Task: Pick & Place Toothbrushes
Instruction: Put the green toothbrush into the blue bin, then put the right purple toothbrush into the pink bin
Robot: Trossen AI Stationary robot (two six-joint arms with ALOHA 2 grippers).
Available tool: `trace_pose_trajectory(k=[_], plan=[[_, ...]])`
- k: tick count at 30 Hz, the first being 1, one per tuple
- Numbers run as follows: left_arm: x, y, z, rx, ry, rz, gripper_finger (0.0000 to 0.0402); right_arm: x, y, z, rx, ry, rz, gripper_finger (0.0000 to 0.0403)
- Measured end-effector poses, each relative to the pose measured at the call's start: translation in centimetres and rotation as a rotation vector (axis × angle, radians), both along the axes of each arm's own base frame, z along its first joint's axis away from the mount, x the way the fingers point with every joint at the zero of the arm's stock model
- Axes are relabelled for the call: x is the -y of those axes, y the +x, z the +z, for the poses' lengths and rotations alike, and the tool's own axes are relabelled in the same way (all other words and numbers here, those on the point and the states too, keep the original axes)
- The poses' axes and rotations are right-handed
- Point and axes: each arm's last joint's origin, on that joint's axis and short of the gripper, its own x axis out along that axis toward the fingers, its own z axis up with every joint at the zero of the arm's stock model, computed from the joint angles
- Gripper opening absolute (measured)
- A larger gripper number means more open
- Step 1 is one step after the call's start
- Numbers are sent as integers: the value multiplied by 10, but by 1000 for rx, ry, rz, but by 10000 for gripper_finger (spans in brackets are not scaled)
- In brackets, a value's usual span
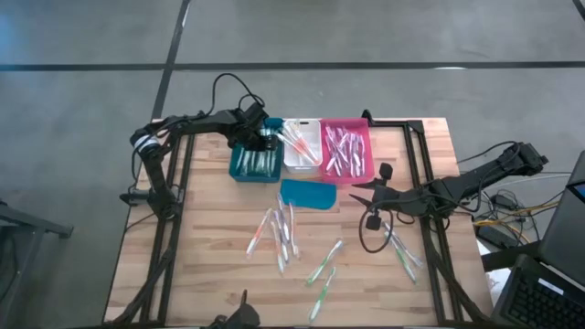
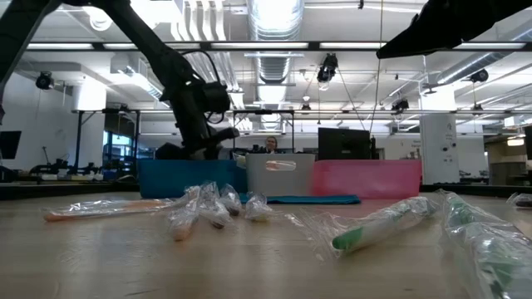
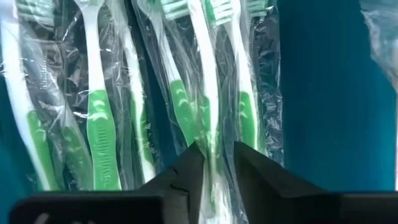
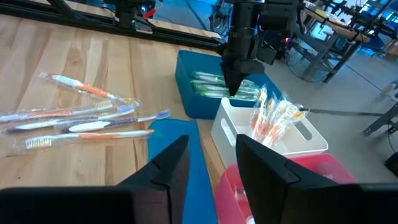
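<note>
I'm seeing my left pincer [image 3: 211, 163] sitting narrowly parted over wrapped green toothbrushes [image 3: 99, 124] in the teal bin [image 1: 254, 163]; its fingertips are cropped. My right pincer [image 4: 211, 163] is hanging parted, holding nothing.

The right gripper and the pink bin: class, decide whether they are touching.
Apart. In the right wrist view the right gripper, fingers open with nothing between them, hangs above the pink bin, whose rim lies below and beyond the fingertips. The high view agrees.
</note>
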Motion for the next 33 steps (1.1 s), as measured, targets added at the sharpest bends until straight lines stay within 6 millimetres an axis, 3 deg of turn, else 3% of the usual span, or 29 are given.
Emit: trace_pose_trajectory(k=[13, 23, 33], plan=[[3, -3, 16, 29, 27, -41, 178, 0, 0, 0, -1, 0, 0, 144], [5, -3, 40, 78, 6, -111, 179, 0, 0, 0, -2, -3, 1, 135], [21, -18, 82, 106, 15, -199, 179, 0, 0, 0, -2, -3, 1, 98]])
